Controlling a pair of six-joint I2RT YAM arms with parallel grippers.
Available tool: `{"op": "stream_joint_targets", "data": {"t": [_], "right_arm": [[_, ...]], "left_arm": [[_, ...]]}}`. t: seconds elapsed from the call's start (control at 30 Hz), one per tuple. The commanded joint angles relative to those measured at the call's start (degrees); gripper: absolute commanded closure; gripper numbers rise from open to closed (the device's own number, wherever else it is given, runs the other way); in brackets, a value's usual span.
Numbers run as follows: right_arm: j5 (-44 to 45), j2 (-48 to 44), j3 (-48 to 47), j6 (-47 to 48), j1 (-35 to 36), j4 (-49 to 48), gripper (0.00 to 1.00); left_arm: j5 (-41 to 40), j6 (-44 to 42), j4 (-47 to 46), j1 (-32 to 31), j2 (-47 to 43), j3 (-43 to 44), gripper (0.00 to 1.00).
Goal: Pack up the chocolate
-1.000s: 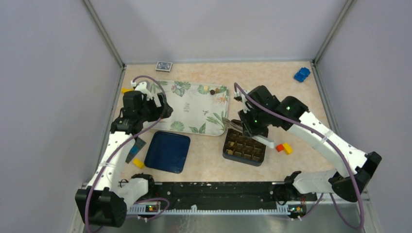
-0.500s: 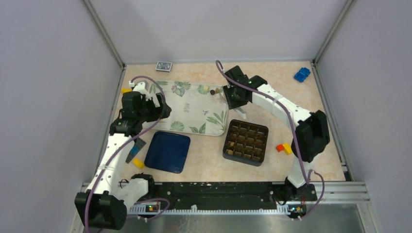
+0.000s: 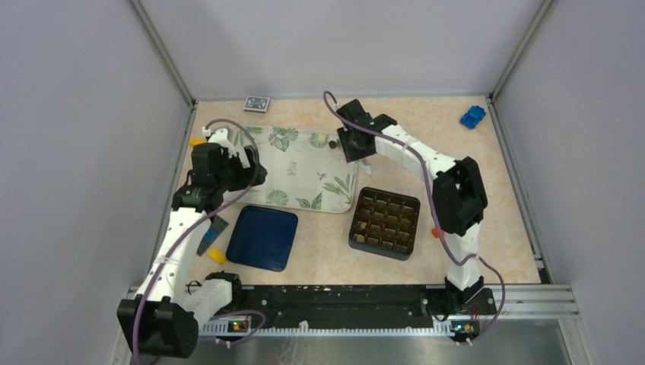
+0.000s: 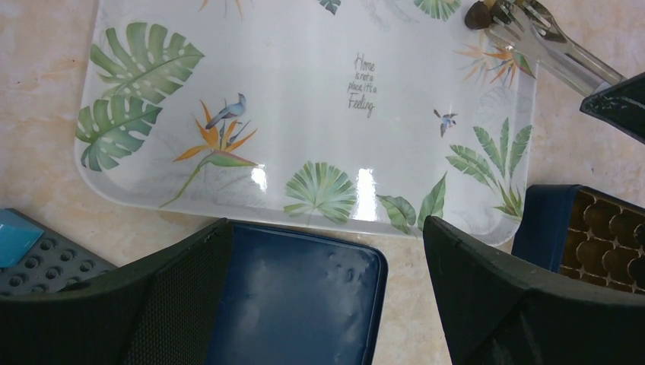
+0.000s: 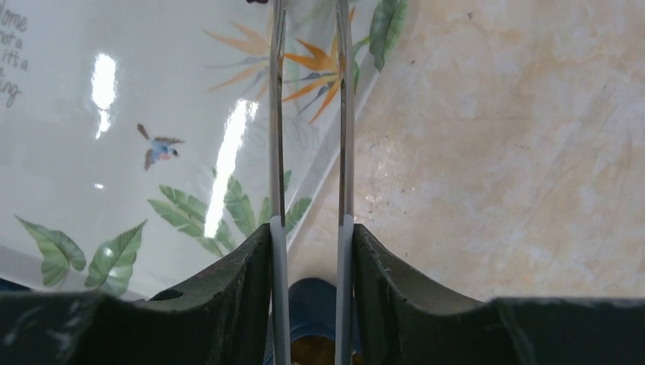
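On the tray's far right corner: loose chocolate, unpacked, yours to collect next. Your right jaws pinch tongs, whose tips stand spread just beside the pieces. Your left jaws hang spread over the tray's left end. Box on the worktop: partly filled, with cells left.

Your top camera: high behind arm bases, facing down, far, whole table in frame. Your left wrist camera: on left gripper, close, angled down over leaf-print tray and blue lid. Your right wrist camera: on right gripper, closest, sighting along tongs to tray corner. All three share tray.
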State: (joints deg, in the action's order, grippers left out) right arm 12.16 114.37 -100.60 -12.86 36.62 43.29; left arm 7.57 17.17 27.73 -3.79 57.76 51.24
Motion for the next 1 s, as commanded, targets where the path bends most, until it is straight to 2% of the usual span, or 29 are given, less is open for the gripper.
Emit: {"op": "stream_joint_targets", "data": {"t": [0.0, 0.33, 0.43, 0.67, 0.87, 0.97], "right_arm": [[2.41, 2.84, -6.08, 1.88, 0.20, -2.20, 0.61], [3.16, 7.68, -10.58, 2.95, 0.25, -1.28, 0.62], [3.44, 7.32, -10.30, 2.94, 0.37, -1.08, 0.68], [3.52, 4.12, -7.51, 2.36, 0.98, -1.72, 0.71], [1.57, -0.53, -4.93, 1.03, 1.26, -3.12, 0.93], [0.54, -3.04, -3.63, 0.46, 1.26, -3.56, 0.98]], "left_arm": [[-0.89, -0.99, -0.85, 0.19, 0.25, 2.19, 0.01], [-1.62, -1.57, -0.09, 0.19, -0.18, 2.64, 0.01], [-1.76, -1.61, 0.15, 0.19, -0.48, 2.55, 0.01], [-1.53, -1.53, 0.22, 0.19, -0.84, 2.30, 0.01], [-1.33, -1.26, 0.40, 0.19, -1.40, 2.19, 0.01], [-1.18, -1.26, 0.43, 0.19, -1.67, 2.21, 0.01]]}}
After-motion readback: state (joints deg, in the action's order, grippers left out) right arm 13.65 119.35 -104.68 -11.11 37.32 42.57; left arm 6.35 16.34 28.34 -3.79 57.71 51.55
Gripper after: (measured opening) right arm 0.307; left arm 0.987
